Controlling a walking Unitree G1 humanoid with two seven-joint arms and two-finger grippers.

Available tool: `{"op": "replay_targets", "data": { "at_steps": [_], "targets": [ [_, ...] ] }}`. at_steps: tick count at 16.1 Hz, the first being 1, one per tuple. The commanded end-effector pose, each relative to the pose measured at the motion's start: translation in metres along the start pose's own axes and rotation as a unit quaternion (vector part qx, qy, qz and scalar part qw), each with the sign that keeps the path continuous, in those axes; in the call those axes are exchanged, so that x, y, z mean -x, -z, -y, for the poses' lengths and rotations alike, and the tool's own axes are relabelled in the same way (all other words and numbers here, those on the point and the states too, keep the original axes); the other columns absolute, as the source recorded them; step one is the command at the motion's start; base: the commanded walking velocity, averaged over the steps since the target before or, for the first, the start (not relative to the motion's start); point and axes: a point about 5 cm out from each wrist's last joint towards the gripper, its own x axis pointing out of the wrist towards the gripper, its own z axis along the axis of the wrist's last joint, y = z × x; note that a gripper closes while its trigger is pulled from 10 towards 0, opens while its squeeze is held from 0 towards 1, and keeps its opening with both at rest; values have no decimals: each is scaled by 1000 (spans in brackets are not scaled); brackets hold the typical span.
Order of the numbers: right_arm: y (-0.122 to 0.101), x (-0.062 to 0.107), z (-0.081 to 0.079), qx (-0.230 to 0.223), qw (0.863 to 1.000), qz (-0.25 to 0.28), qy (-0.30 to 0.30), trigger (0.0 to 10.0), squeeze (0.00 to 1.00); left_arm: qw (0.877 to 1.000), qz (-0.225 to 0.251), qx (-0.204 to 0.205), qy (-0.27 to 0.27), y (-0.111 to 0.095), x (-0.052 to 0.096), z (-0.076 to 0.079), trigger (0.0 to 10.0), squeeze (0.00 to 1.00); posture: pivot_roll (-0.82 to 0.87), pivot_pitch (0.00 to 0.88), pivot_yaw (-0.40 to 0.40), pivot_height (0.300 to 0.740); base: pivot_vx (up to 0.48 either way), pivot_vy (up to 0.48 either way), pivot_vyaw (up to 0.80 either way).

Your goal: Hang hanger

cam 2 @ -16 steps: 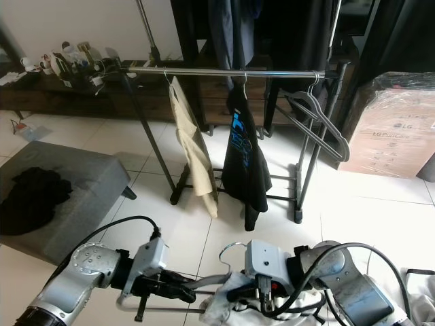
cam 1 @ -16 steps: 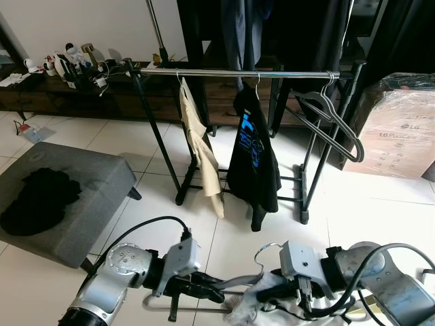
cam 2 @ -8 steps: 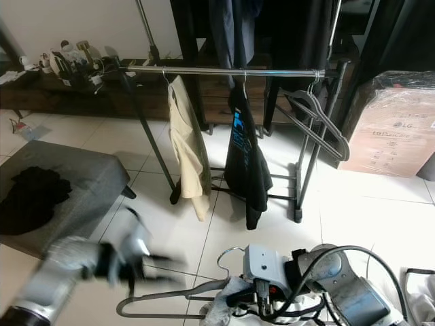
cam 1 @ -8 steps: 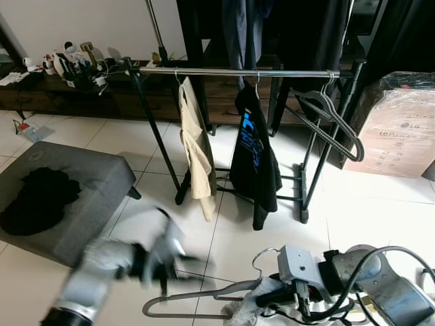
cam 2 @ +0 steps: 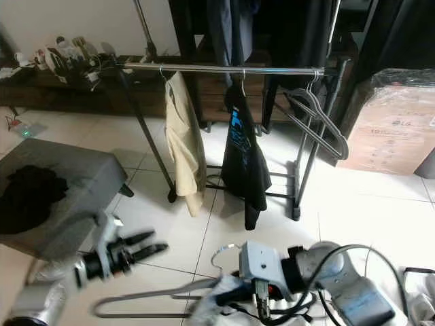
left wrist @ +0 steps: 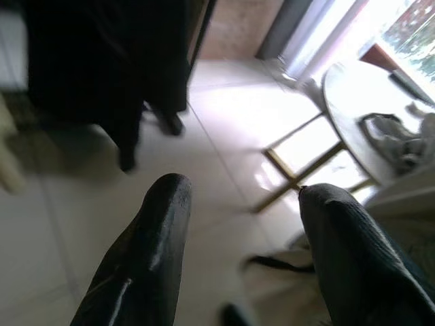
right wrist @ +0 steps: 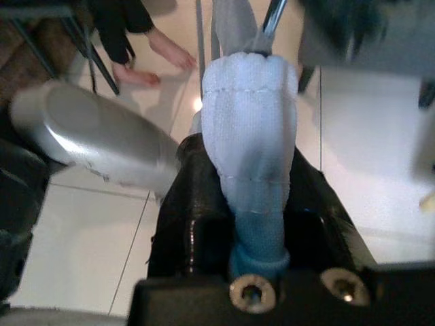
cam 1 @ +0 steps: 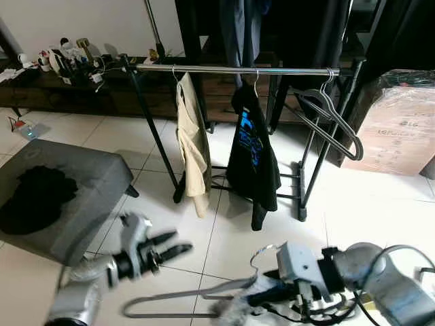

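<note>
A grey hanger (cam 1: 178,303) with a white garment (cam 1: 234,309) bunched at its neck hangs low over the tiled floor, its hook (cam 1: 260,252) pointing up. My right gripper (cam 1: 264,296) is shut on the garment at the hanger's neck; in the right wrist view its fingers (right wrist: 190,204) clamp the white and blue cloth (right wrist: 250,142). My left gripper (cam 1: 168,245) is open, up and to the left of the hanger, apart from it. Nothing lies between its fingers (left wrist: 153,238). Ahead stands the chrome rail (cam 1: 238,69).
On the rail hang a beige garment (cam 1: 191,142), a black T-shirt (cam 1: 253,146) and empty grey hangers (cam 1: 327,119). A grey ottoman (cam 1: 81,187) with black cloth (cam 1: 34,197) is at the left. A cardboard box (cam 1: 401,125) stands at the right.
My left gripper has let go of the hanger's bar and swung away up and to the left, now open. The hanger stays in the right gripper, hanging slightly lower.
</note>
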Motion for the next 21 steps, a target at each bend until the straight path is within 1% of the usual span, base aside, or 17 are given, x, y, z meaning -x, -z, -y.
{"op": "replay_targets", "data": {
  "at_steps": [1,3,4,5,6,7,8,9,11,12,14,16,17,18,19,20,21],
  "targets": [
    [-15,3,-3,28,999,18,-16,0,0,999,-7,43,16,6,2,2,10000,1000,-169,162,70,740,0,0,0],
    [-16,1,-5,43,999,9,-23,0,0,994,-11,101,41,9,5,4,10000,1000,-172,163,71,740,0,0,0],
    [-15,0,-6,45,999,4,-24,0,0,990,-17,130,55,10,7,4,10000,0,-170,162,70,740,0,0,0],
    [-8,-1,-5,55,998,-29,-18,0,0,985,1,148,86,4,14,7,10000,0,-168,162,72,740,0,0,0],
    [-4,-2,-5,62,997,-48,-13,0,0,983,8,155,98,1,17,8,10000,0,-164,158,72,740,0,0,0],
    [-4,-2,-2,65,997,-42,-2,0,0,981,-28,154,118,8,22,12,10000,0,-161,157,73,740,0,0,0],
    [-5,-2,1,75,996,-45,7,0,0,980,-56,151,119,15,24,13,10000,0,-163,158,74,740,0,0,0],
    [-8,-2,3,94,994,-47,11,0,0,977,-86,162,104,27,29,10,10000,0,-165,155,77,740,0,0,0],
    [-13,-3,1,101,994,-33,6,0,0,976,-82,184,83,33,32,5,10000,0,-166,151,77,740,0,0,0],
    [-13,-3,2,108,993,-36,11,0,0,975,-76,192,85,33,32,6,10000,0,-166,150,76,740,0,0,0],
    [0,1,9,119,988,-88,34,0,0,973,-59,198,102,28,33,11,10000,0,-168,145,78,740,0,0,0],
    [12,7,16,83,989,-111,56,0,0,974,-52,195,105,25,36,10,10000,0,-167,143,81,740,0,0,0],
    [16,9,20,62,989,-111,75,0,0,976,-46,192,92,24,39,7,10000,0,-164,139,81,740,0,0,0],
    [13,12,28,38,990,-81,110,0,0,978,-39,193,66,24,47,2,10000,0,-159,140,83,740,0,0,0],
    [11,13,29,32,990,-71,115,0,0,979,-38,193,59,24,49,0,10000,0,-158,140,83,740,0,0,0],
    [11,15,31,26,989,-66,126,0,0,979,-35,194,46,24,53,-2,10000,0,-159,144,82,740,0,0,0],
    [17,20,37,14,984,-83,158,0,0,980,-20,194,34,21,59,-3,10000,0,-158,147,81,740,0,0,0]
  ]
}}
